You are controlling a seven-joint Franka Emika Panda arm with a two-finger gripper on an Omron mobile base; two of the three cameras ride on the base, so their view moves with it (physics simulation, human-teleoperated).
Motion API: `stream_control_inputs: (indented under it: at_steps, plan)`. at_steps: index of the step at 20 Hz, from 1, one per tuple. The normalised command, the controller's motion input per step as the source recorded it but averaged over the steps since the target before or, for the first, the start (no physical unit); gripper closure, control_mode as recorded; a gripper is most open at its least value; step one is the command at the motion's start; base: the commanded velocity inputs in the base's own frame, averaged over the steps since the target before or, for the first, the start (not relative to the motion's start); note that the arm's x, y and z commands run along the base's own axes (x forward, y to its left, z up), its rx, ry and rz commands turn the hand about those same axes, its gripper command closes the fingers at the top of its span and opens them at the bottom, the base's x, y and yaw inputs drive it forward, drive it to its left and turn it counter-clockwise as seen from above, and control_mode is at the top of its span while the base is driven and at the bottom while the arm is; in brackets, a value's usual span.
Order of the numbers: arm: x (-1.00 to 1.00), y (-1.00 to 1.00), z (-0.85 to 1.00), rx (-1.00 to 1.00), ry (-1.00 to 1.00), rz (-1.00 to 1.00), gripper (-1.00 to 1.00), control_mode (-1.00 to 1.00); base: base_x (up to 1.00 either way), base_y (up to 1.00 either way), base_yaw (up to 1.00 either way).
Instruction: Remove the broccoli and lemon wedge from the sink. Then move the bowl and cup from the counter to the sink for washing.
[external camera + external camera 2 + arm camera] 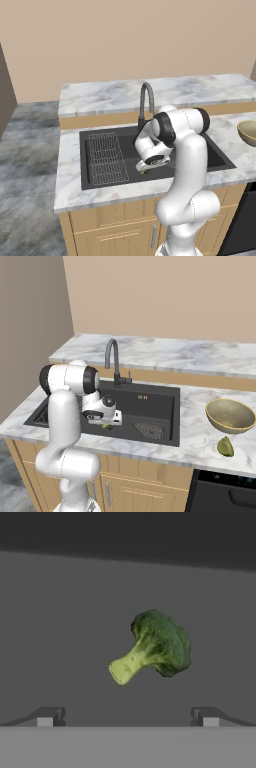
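**A:** Left base view first — where's the tool [150,167]?

**B:** Centre of the frame, low inside the sink [215,155], just right of the wire rack [106,157]. A speck of green shows under it. The bowl [248,131] sits at the right edge on the bench [70,170].

**A:** And the right base view?

**B:** The tool [106,423] is left of centre with the broccoli [107,427] peeking out beneath. The lemon wedge [225,446] already lies on the bench at lower right, just below the bowl [230,415]. I can't find the cup.

**A:** Hand view?

**B:** The broccoli [152,646] lies on the dark sink floor, centre frame, stem pointing lower left. Both fingertips [49,716] stand wide apart at the bottom — nothing between them.

**A:** So how to take it well?

**B:** I'd judge it sits slightly right of the midline — centre over it, drop straight, close across the head rather than the thin stem, and stop short of the floor.
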Motion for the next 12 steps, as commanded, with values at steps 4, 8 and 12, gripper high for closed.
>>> stream_control_inputs:
  at_steps: [4, 8, 12]
  plan:
    - [0.13, 0.00, -0.04, 0.00, 0.00, 0.00, -1.00, -1.00, 0.00, 0.00, 0.00]
    - [0.10, 0.00, -0.01, 0.00, 0.00, 0.00, -1.00, -1.00, 0.00, 0.00, 0.00]
    - [0.09, 0.00, -0.02, 0.00, 0.00, 0.00, -1.00, -1.00, 0.00, 0.00, 0.00]
